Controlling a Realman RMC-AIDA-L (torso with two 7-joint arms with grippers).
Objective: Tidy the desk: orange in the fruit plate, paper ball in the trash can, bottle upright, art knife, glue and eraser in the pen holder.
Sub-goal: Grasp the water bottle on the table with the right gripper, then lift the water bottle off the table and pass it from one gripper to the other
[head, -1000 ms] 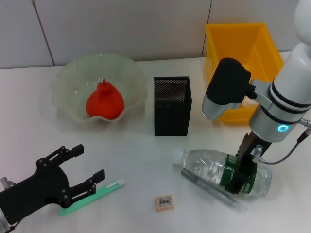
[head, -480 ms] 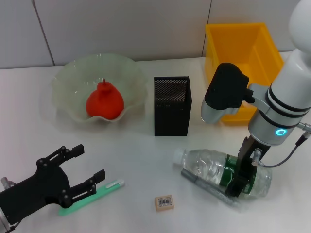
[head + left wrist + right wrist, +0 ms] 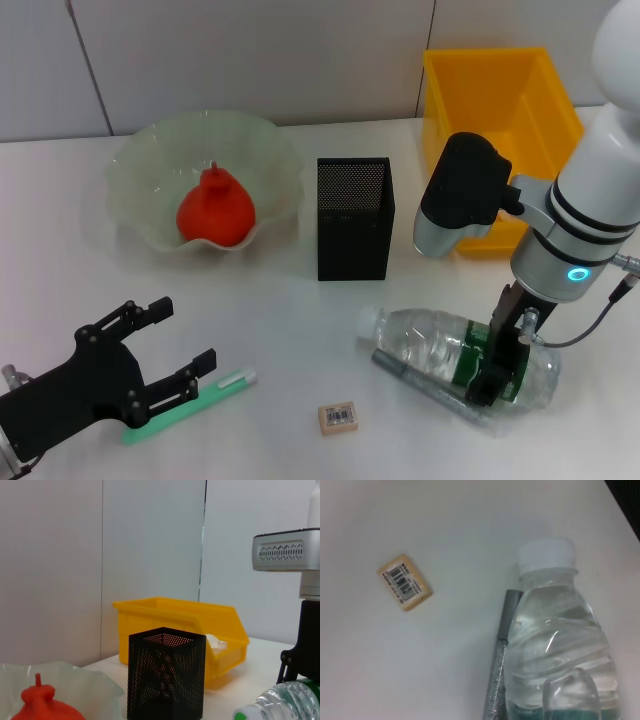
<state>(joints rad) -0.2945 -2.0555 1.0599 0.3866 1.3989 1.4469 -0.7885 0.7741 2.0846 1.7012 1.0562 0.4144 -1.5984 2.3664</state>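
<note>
The left pincer [image 3: 170,345] hangs over the near left corner of the tabletop [image 3: 290,320] with its fingers spread apart and nothing between them. A green pen-shaped tool [image 3: 190,405] lies flat on the tabletop just beside those fingers, partly under them. Toward the far left edge stands the fruit plate [image 3: 135,160], and the orange [image 3: 215,212] rests inside it. The pen holder [image 3: 355,232] stands upright near the middle of the tabletop, between the fruit plate and the trash can [image 3: 500,90], which sits at the far right corner. In the left wrist view a white crumpled paper ball [image 3: 216,642] shows inside the trash can. The eraser [image 3: 338,417] lies alone near the near edge, barcode sticker up, well apart from the pen holder. The bottle [image 3: 430,340] lies on its side toward the near right corner, cap pointing to the left edge. A grey pen-shaped tool [image 3: 420,385] lies touching the bottle along its near side. The right pincer [image 3: 497,362] is lowered onto the green-labelled part of the bottle, its fingers straddling the body and closed against it.
</note>
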